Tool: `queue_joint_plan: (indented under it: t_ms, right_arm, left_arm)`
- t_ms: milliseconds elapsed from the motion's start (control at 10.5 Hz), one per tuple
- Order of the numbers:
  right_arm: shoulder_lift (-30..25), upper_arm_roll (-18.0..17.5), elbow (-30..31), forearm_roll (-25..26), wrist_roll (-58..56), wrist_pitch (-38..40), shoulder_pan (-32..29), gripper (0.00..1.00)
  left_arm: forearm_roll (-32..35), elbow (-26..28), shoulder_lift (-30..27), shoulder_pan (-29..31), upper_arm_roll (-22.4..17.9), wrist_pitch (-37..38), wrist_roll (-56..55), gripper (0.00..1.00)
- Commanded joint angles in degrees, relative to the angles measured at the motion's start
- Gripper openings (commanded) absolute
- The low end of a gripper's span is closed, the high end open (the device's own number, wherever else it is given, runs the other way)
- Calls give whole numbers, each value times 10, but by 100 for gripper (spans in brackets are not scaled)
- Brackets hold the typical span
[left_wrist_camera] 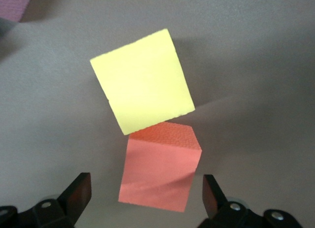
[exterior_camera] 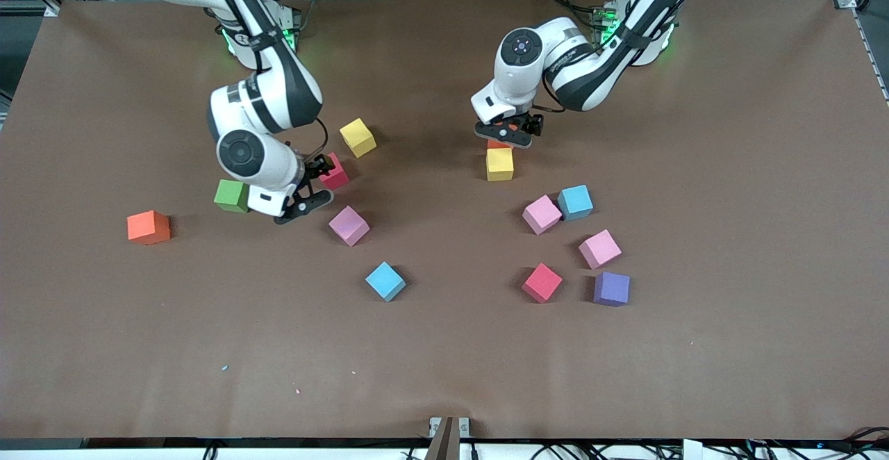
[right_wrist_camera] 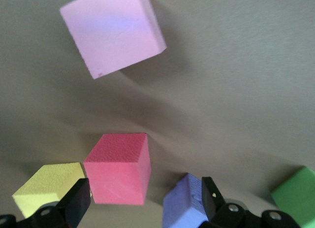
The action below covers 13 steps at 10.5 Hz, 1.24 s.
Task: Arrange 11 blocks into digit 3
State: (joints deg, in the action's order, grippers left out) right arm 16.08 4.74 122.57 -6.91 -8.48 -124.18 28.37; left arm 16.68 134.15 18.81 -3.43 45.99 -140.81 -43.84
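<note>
The left gripper [exterior_camera: 508, 135], fingers spread wide and empty, is hanging over a small matte orange-red foam cube [left_wrist_camera: 160, 169] that is touching a yellow foam cube [exterior_camera: 499, 164]. A descending finger could be clipping the yellow neighbour and skewing both. The right gripper [exterior_camera: 305, 192], also open and empty, is hovering above a red foam cube [exterior_camera: 337, 171] crowded by a purple foam cube [right_wrist_camera: 184, 206]; other blocks are lying scattered.

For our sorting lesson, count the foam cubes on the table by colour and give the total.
Red cubes: 2
Orange cubes: 2
Yellow cubes: 2
Pink cubes: 3
Light blue cubes: 2
Green cube: 1
Purple cubes: 2
Total: 14
</note>
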Motion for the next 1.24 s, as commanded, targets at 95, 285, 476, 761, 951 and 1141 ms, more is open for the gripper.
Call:
queue_joint_plan:
  t_ms: [95,285,476,761,951,1141]
  right_arm:
    - [-8,4,65,-51,0,-66,31,100]
    - [-4,4,75,-62,0,-72,37,100]
    - [-1,4,81,-63,0,-72,37,100]
    - [11,4,103,-75,0,-112,42,100]
    - [19,4,103,-75,0,-119,42,100]
    - [30,4,103,-75,0,-132,42,100]
  left_arm:
    - [32,-6,22,-8,0,-18,-19,100]
    - [55,-7,35,-7,-1,-20,-20,100]
    - [56,-8,42,-9,-3,-20,-22,100]
    - [67,-7,47,-10,-3,-19,-24,64]
    - [67,-8,47,-10,-4,-18,-25,49]
    - [67,-27,50,-28,-3,-14,-75,47]
